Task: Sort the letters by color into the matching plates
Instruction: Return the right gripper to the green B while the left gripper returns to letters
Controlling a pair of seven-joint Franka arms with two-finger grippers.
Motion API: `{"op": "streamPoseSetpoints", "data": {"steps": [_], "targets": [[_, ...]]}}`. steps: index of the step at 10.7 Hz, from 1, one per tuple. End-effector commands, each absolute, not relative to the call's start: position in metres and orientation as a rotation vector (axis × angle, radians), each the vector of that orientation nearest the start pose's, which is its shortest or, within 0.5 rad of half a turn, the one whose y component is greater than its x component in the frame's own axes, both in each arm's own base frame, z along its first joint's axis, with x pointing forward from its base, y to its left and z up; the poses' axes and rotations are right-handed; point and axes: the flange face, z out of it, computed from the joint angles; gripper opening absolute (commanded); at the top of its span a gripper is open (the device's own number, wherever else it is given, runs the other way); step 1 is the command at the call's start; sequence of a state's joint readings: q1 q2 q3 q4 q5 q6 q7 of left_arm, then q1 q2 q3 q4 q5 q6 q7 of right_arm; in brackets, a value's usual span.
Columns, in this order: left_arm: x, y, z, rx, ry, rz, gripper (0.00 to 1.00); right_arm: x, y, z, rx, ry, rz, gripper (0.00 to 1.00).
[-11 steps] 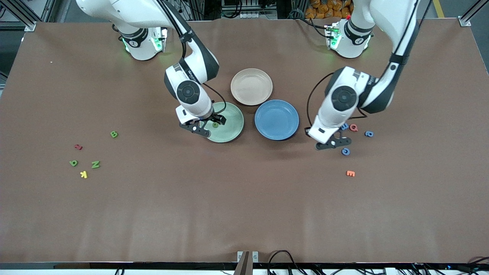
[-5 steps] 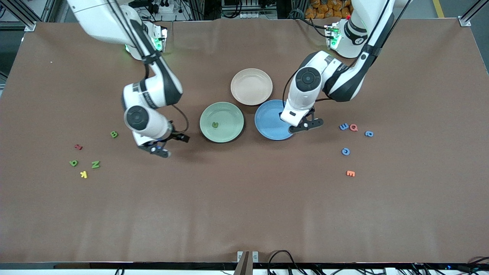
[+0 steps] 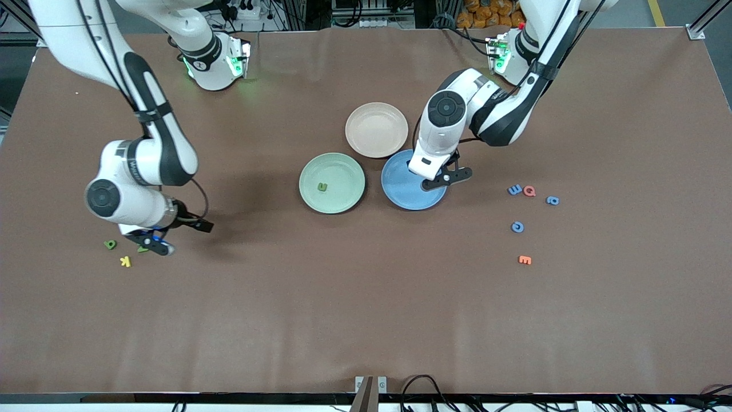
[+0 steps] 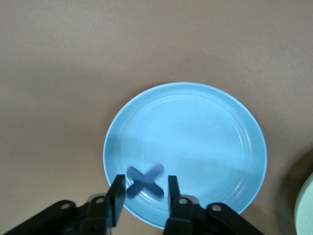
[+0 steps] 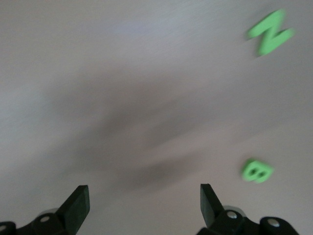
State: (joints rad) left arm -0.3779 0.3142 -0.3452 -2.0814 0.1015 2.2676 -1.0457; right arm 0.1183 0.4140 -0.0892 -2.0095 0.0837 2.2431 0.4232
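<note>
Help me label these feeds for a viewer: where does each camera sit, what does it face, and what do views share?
Front: high across the table, facing both arms' bases.
Left wrist: looks down past left gripper's open jaws at blue plate, blue X.
Right wrist: looks down past right gripper's open jaws at green N, green B.
Shared with front: blue plate; green N.

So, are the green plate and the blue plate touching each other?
Apart. The front view shows a strip of bare brown table between the rim of the green plate and the rim of the blue plate.
</note>
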Motion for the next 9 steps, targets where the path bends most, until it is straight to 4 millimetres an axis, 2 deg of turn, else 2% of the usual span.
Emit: {"op": "streamPoseSetpoints", "data": {"steps": [1,2,3,4,6,9], "targets": [[0.420,-0.381,0.279,-3.023,-0.451,0.116,0.65,0.579,-0.044,0.237,-3.074,0.744,0.271,1.00],[0.418,-0.382,0.280,-3.021,-0.455,0.117,0.78,0.573,-0.062,0.233,-3.063,0.774,0.279,1.00],[0.419,-0.380,0.281,-3.018,-0.462,0.117,0.82,0.567,-0.080,0.226,-3.052,0.810,0.269,1.00],[0.422,-0.375,0.281,-3.008,-0.451,0.129,0.75,0.562,-0.094,0.221,-3.043,0.827,0.256,1.00],[0.436,-0.358,0.285,-3.005,-0.443,0.131,0.71,0.554,-0.113,0.208,-3.032,0.863,0.225,1.00],[0.468,-0.316,0.286,-3.018,-0.353,0.128,0.71,0.536,-0.112,0.196,-3.038,0.837,0.203,1.00]]}}
